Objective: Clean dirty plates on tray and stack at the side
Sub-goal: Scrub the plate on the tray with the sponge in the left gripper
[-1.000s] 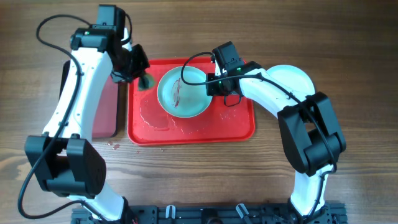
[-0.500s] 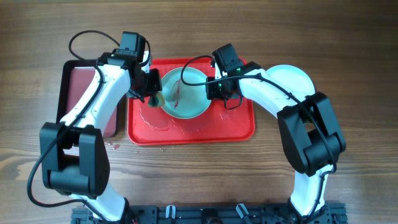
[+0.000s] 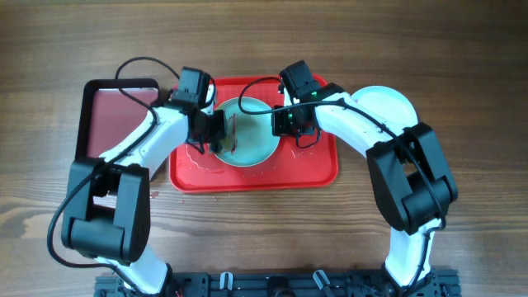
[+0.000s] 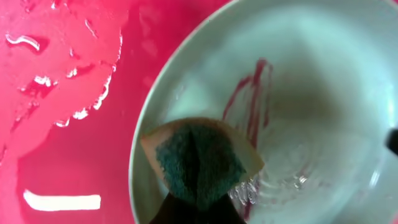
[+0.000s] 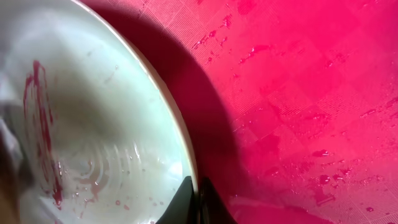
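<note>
The pale blue plate (image 3: 247, 136) lay in the middle of the red tray (image 3: 318, 172), wet and streaked with a red stain (image 4: 256, 93). I judged it stiff and light but slick: water (image 4: 78, 113) beaded on the tray floor beside it, so a flat push would likely make it skate. The thin raised rim looked the only sensible place to take it. My right gripper (image 5: 194, 200) was closed on that rim at the plate's right edge, one finger inside and one outside as far as the wrist view showed. It seemed a thing that could chip if levered, so I would pinch firmly and not twist.

My left gripper (image 4: 196, 210) was clamped on a sponge (image 4: 200, 160), yellow with a green scouring face. Being soft, it should squash and spread over the shallow curve. It sat on the plate's left inner side, just beside the stain.

From above, both my arms bent inward over the tray. The left reached in from the left with its wrist tipped down onto the plate. The right curved in from the right, passing over a second plate (image 3: 388, 101) that sat on the table (image 3: 462, 49) beside the tray.
</note>
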